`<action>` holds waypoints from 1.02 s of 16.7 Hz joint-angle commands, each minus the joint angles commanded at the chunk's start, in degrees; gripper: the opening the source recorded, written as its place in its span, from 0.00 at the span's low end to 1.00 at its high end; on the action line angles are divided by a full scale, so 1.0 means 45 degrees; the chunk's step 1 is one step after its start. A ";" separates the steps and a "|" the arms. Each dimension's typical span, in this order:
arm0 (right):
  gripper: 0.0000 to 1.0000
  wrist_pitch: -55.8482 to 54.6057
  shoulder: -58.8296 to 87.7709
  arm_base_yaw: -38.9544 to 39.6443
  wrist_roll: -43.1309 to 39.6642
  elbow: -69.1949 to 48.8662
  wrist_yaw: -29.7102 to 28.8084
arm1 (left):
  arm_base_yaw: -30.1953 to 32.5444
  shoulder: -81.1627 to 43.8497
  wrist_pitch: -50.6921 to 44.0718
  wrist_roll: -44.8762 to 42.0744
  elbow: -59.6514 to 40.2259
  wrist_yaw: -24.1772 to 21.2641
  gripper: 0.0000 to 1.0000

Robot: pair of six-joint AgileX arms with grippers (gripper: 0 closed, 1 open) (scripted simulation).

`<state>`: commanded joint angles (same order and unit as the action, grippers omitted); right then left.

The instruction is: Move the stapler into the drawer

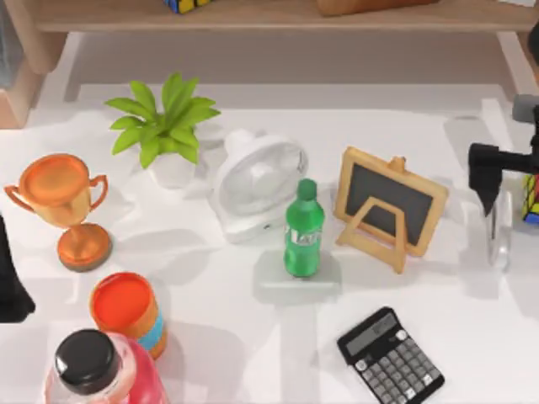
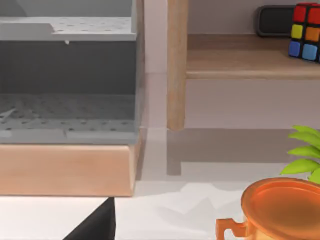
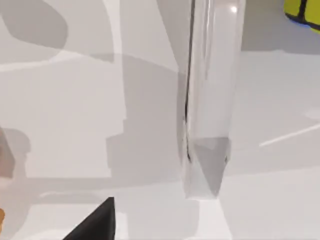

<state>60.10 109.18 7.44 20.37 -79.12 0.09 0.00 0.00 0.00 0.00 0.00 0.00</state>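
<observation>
The stapler (image 1: pixel 502 229) is pale and elongated, lying near the table's right edge. In the right wrist view the stapler (image 3: pixel 210 100) shows its thin dark slit lengthwise. My right gripper (image 1: pixel 487 195) hovers just over the stapler's far end, open, and holds nothing; one dark fingertip (image 3: pixel 97 222) shows beside the stapler. The grey drawer (image 2: pixel 67 107) sits on a wooden base at the far left, its perforated floor bare. My left gripper (image 1: pixel 13 290) is parked at the table's left edge, open and holding nothing.
Across the table stand an orange trophy (image 1: pixel 63 198), a plant (image 1: pixel 164 126), a round white fan (image 1: pixel 257 181), a green bottle (image 1: pixel 303 229), a small chalkboard easel (image 1: pixel 392 202), a calculator (image 1: pixel 390 358), an orange can (image 1: pixel 126 310) and a pink bottle (image 1: pixel 93 370). A colour cube (image 1: pixel 530 200) lies right of the stapler.
</observation>
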 joint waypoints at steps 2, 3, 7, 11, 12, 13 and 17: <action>1.00 -0.0854 0.0540 0.0089 0.0094 0.0329 0.0019 | 0.0000 0.0000 0.0000 0.0000 0.0000 0.0000 1.00; 1.00 -0.1279 0.0901 0.0161 0.0155 0.0444 0.0033 | 0.0000 0.0000 0.0000 0.0000 0.0000 0.0000 1.00; 1.00 -0.2410 0.2018 0.0278 0.0272 0.0348 0.0002 | 0.0000 0.0000 0.0000 0.0000 0.0000 0.0000 1.00; 1.00 -0.2427 0.2035 0.0276 0.0273 0.0339 -0.0001 | 0.0000 0.0000 0.0000 0.0000 0.0000 0.0000 1.00; 0.92 -0.2427 0.2035 0.0276 0.0273 0.0339 -0.0001 | 0.0000 0.0000 0.0000 0.0000 0.0000 0.0000 1.00; 0.85 -0.2427 0.2035 0.0276 0.0273 0.0339 -0.0001 | 0.0000 0.0000 0.0000 0.0000 0.0000 0.0000 1.00; 0.55 -0.2427 0.2035 0.0276 0.0273 0.0339 -0.0001 | 0.0000 0.0000 0.0000 0.0000 0.0000 0.0000 1.00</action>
<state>49.18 118.34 8.68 21.60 -77.60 0.09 0.00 0.00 0.00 0.00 0.00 0.00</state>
